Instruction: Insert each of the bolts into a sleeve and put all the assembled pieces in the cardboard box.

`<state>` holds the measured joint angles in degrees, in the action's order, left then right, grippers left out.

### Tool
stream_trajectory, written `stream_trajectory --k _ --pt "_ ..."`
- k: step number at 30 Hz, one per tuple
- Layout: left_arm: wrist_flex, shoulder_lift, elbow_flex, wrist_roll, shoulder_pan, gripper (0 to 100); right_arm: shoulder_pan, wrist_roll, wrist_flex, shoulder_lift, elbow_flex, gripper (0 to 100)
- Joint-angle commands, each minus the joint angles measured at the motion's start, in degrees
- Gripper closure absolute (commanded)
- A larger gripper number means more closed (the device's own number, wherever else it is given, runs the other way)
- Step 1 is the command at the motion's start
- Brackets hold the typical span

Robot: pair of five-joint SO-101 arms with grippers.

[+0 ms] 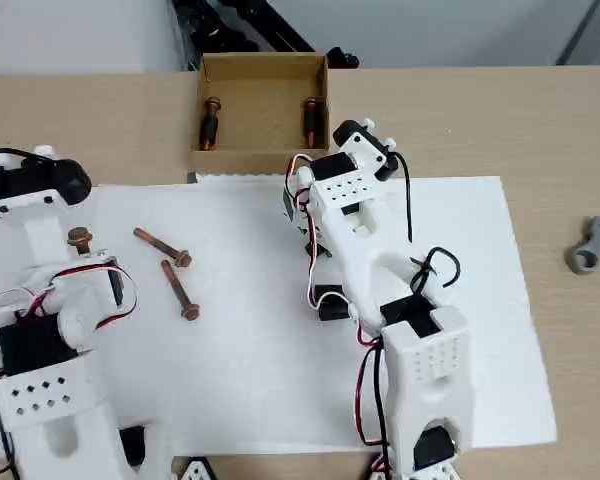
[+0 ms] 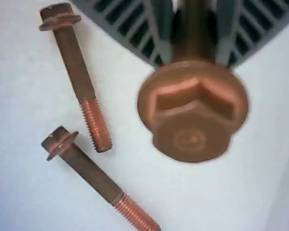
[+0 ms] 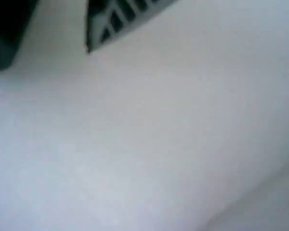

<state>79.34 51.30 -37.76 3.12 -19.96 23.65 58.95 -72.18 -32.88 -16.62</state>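
Observation:
My left gripper [image 1: 78,240] [image 2: 192,43] is at the left of the white sheet, shut on a copper bolt [image 2: 192,113] whose flanged head faces the left wrist camera. Two loose copper bolts [image 1: 162,246] [image 1: 180,290] lie on the sheet just right of it, also seen as the upper bolt [image 2: 74,72] and the lower bolt [image 2: 98,180]. The cardboard box [image 1: 263,68] at the back holds two bolts in dark sleeves [image 1: 210,122] [image 1: 311,118]. My right arm [image 1: 345,190] hangs low over the sheet in front of the box, its gripper hidden beneath it.
A grey sleeve-like part [image 1: 590,245] lies on the bare wooden table far to the right, off the white sheet [image 1: 250,370]. Red and black cables loop around both arms. Dark equipment stands behind the box.

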Motion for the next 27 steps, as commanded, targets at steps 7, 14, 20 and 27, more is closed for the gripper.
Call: stream_trajectory --k 7,14,20,27 --pt "-0.1 1.3 0.4 -0.4 -0.1 99 -0.6 -0.2 -1.6 -1.2 -0.6 81.2" --pt "0.1 1.3 0.4 -0.4 -0.1 99 -0.6 -0.2 -5.7 -1.2 -0.6 81.2" --pt "1.8 1.3 0.4 -0.4 -0.1 99 0.7 -2.3 -8.1 -1.2 -0.6 81.2" --pt "3.4 1.4 0.4 -0.4 -0.1 99 1.7 -4.3 -8.2 -1.3 -0.5 82.8"
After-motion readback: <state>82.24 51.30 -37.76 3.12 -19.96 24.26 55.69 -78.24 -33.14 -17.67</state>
